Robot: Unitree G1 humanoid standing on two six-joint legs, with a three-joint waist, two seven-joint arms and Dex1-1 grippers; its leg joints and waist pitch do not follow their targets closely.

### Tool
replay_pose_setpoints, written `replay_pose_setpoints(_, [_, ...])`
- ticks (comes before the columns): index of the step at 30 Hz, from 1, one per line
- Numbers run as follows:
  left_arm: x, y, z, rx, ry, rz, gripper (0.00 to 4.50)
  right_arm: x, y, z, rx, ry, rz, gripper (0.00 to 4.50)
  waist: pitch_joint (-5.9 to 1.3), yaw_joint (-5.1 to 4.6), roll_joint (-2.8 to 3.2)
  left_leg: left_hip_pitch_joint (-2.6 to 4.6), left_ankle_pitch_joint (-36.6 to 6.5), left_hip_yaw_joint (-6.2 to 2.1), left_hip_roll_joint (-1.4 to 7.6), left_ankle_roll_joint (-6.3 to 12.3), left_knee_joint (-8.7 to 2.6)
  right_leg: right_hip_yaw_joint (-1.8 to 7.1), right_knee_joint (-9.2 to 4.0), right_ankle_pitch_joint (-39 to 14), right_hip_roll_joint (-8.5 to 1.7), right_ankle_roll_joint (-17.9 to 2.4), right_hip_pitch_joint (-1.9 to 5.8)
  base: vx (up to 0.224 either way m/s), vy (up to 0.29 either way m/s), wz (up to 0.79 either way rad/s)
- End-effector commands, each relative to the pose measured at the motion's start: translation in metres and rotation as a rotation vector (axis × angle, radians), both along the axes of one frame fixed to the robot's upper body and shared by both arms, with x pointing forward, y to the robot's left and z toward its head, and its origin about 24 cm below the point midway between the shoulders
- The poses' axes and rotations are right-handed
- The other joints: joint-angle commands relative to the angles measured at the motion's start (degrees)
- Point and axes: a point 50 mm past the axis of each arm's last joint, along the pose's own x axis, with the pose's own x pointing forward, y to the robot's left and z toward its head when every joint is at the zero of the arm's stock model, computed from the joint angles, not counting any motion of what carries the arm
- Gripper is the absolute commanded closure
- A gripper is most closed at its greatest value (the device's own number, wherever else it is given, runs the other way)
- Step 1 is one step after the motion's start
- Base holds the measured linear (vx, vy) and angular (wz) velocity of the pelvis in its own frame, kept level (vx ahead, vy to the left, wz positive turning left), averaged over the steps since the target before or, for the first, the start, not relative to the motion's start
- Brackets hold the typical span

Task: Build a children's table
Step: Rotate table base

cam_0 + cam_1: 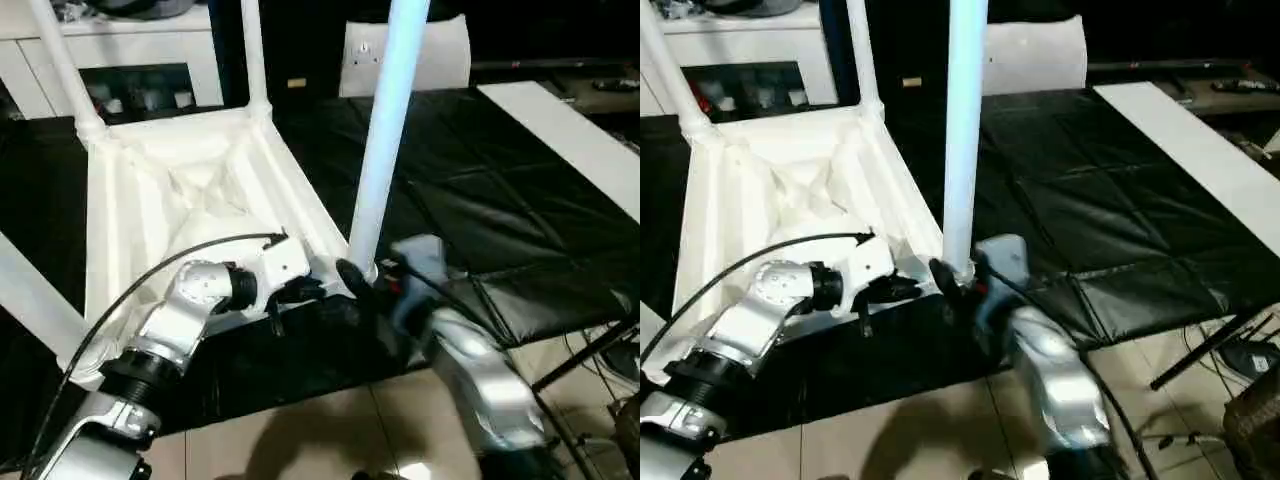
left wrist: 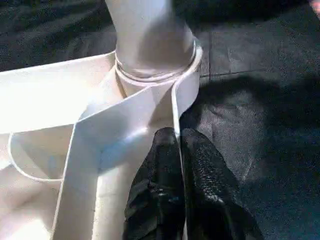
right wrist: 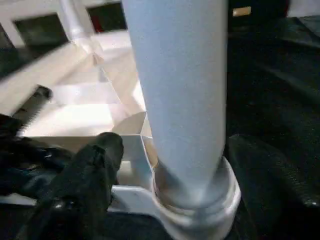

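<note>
The children's table lies upside down on the black mat, its ribbed white underside [image 1: 180,190] facing up. Three legs stand in corner sockets: two at the far corners [image 1: 65,70] [image 1: 252,50] and one at the near right corner [image 1: 385,150]. Another leg [image 1: 30,290] slants across the near left. My left gripper [image 2: 179,137] is shut on the top's thin rim wall just beside the near right socket [image 2: 155,70]. My right gripper [image 3: 180,150] stands open around the base of that leg [image 3: 175,85], one finger [image 3: 95,170] on each side and apart from it.
A white cabinet [image 1: 130,50] with dark openings stands behind the table, with a white cushion-like bag [image 1: 440,55] further right. A long white board [image 1: 570,130] lies on the mat [image 1: 480,220] at the right. Tiled floor [image 1: 330,430], cables and a dark stand [image 1: 590,350] are close by.
</note>
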Motion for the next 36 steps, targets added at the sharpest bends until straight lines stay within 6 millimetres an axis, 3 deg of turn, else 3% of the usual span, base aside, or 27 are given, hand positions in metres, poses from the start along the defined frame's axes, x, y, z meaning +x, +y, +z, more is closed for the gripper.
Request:
replay_pose_setpoints(1, [-0.004,-0.007,0.022,-0.130,-0.078,-0.057,3.93,-0.008,-0.005,0.016,0.034,-0.059,0.084,0.49,-3.37,0.47,0.01,-1.27,-3.8,0.85,0.84,3.22,-3.35,3.68,-3.39,-9.7,-3.99,-7.2,5.04,0.000,0.000,0.00])
replay_pose_setpoints(4, [-0.013,-0.006,0.024,-0.191,-0.056,-0.058,3.63,-0.021,-0.010,0.023,0.017,-0.059,0.178,0.28,-2.96,0.70,-0.07,-1.22,-5.8,0.95,1.16,3.42,-3.52,3.75,-3.69,-12.7,-3.74,-6.8,4.77,0.000,0.000,0.00])
replay_pose_setpoints(5, [-0.018,-0.005,0.024,-0.215,-0.054,-0.048,3.55,-0.028,-0.012,0.025,0.008,-0.061,0.238,0.14,-2.88,0.76,-0.31,-1.20,-7.4,1.05,0.82,3.31,-3.51,3.62,-4.17,-17.6,-3.62,-4.9,4.67,0.000,0.000,0.00])
replay_pose_setpoints(6, [-0.019,-0.004,0.024,-0.221,-0.053,-0.044,3.52,-0.029,-0.013,0.025,0.006,-0.060,0.247,0.05,-2.79,0.82,-0.39,-1.16,-7.7,1.17,0.81,3.33,-3.55,3.65,-4.53,-19.1,-3.61,-4.2,4.51,0.000,0.000,0.00])
replay_pose_setpoints(8, [-0.027,-0.002,0.025,-0.257,-0.040,-0.008,3.43,-0.035,-0.014,0.029,0.015,-0.061,0.315,0.00,-2.65,0.88,-0.14,-1.00,-9.0,1.08,0.68,2.94,-3.61,3.46,-5.24,-24.9,-3.59,-1.7,4.17,0.000,0.000,0.00])
replay_pose_setpoints(10, [-0.032,0.000,0.025,-0.281,-0.028,0.025,3.16,-0.038,-0.012,0.031,0.027,-0.068,0.358,0.00,-2.60,0.87,-0.14,-0.96,-9.4,1.08,0.72,2.97,-3.55,3.39,-5.52,-25.7,-3.37,-1.2,3.88,0.000,0.000,0.00])
replay_pose_setpoints(14, [-0.058,0.005,0.025,-0.348,0.029,0.102,2.82,-0.032,-0.003,0.034,0.032,-0.085,0.389,0.00,-2.70,0.56,-0.16,-1.15,-8.9,1.01,0.94,2.78,-3.61,3.42,-5.06,-23.2,-3.23,-2.7,3.81,0.000,0.000,0.00])
replay_pose_setpoints(15, [-0.067,0.006,0.024,-0.374,0.049,0.123,2.68,-0.028,0.001,0.035,0.038,-0.089,0.388,0.00,-2.84,0.47,-0.30,-1.29,-8.7,0.83,1.04,2.56,-3.58,3.42,-4.42,-22.2,-3.37,-3.6,4.00,0.000,0.000,0.00])
replay_pose_setpoints(16, [-0.072,0.007,0.024,-0.383,0.058,0.137,2.64,-0.025,0.003,0.035,0.041,-0.090,0.387,0.00,-2.63,0.35,-0.26,-1.36,-8.9,0.94,0.90,2.91,-3.70,3.42,-4.89,-22.8,-3.17,-3.5,3.85,0.000,0.000,0.00])
replay_pose_setpoints(17, [-0.088,0.010,0.023,-0.397,0.087,0.163,2.64,-0.016,0.010,0.036,0.047,-0.093,0.376,0.00,-2.67,0.15,-0.40,-1.48,-9.2,0.81,1.06,2.60,-3.68,3.43,-4.51,-23.0,-3.38,-4.2,3.92,0.000,0.000,0.00])
replay_pose_setpoints(20, [-0.104,0.014,0.018,-0.388,0.121,0.191,2.28,-0.006,0.016,0.034,0.041,-0.093,0.359,0.00,-2.43,0.07,-0.32,-1.20,-10.0,0.91,0.91,2.72,-3.74,3.42,-5.10,-24.6,-3.00,-3.1,3.54,0.000,0.000,0.00])
replay_pose_setpoints(21, [-0.110,0.017,0.015,-0.374,0.134,0.214,2.25,-0.001,0.018,0.033,0.030,-0.095,0.345,0.00,-2.34,-0.10,-0.59,-1.19,-10.8,0.93,0.93,2.54,-3.78,3.38,-5.17,-25.0,-2.95,-2.9,3.43,0.000,0.000,0.00])
replay_pose_setpoints(23, [-0.119,0.023,0.011,-0.354,0.152,0.248,2.19,0.006,0.018,0.031,0.014,-0.096,0.310,0.00,-2.39,-0.10,-0.34,-0.90,-11.5,0.92,0.88,2.20,-3.77,3.44,-5.21,-25.4,-2.84,-2.3,3.34,0.000,0.000,0.00])
replay_pose_setpoints(24, [-0.124,0.029,0.009,-0.338,0.162,0.276,2.07,0.011,0.017,0.030,0.003,-0.097,0.270,0.00,-2.41,-0.11,-0.90,-0.92,-11.2,0.97,0.89,2.23,-3.73,3.49,-5.25,-25.0,-2.83,-2.2,3.28,0.000,0.000,0.00])
replay_pose_setpoints(25, [-0.127,0.031,0.008,-0.330,0.167,0.291,1.93,0.014,0.017,0.030,-0.003,-0.097,0.248,0.00,-2.29,-0.26,-0.58,-1.23,-11.5,0.79,0.85,1.87,-3.94,3.50,-5.03,-24.8,-2.86,-2.4,3.48,0.000,0.000,0.00])
replay_pose_setpoints(29, [-0.149,0.055,0.006,-0.286,0.224,0.368,1.75,0.032,-0.004,0.028,-0.049,-0.096,0.076,0.00,-2.17,-0.68,-0.93,-0.81,-13.5,0.78,0.88,1.37,-4.02,3.53,-4.98,-24.5,-2.62,-2.0,3.18,0.000,0.000,0.00])
replay_pose_setpoints(31, [-0.152,0.057,0.006,-0.279,0.239,0.367,1.49,0.035,-0.008,0.029,-0.052,-0.100,0.052,0.00,-2.10,-0.69,-0.90,-0.51,-14.2,0.80,0.95,1.33,-4.08,3.54,-4.99,-23.8,-2.39,-2.0,2.98,0.000,0.000,0.00])
replay_pose_setpoints(36, [-0.174,0.076,0.003,-0.218,0.322,0.380,1.03,0.050,-0.036,0.028,-0.091,-0.111,-0.115,0.00,-2.19,-0.82,-1.24,-0.57,-14.7,0.89,0.77,1.37,-4.01,4.03,-4.49,-22.2,-2.32,-2.8,2.98,0.000,0.000,0.00])
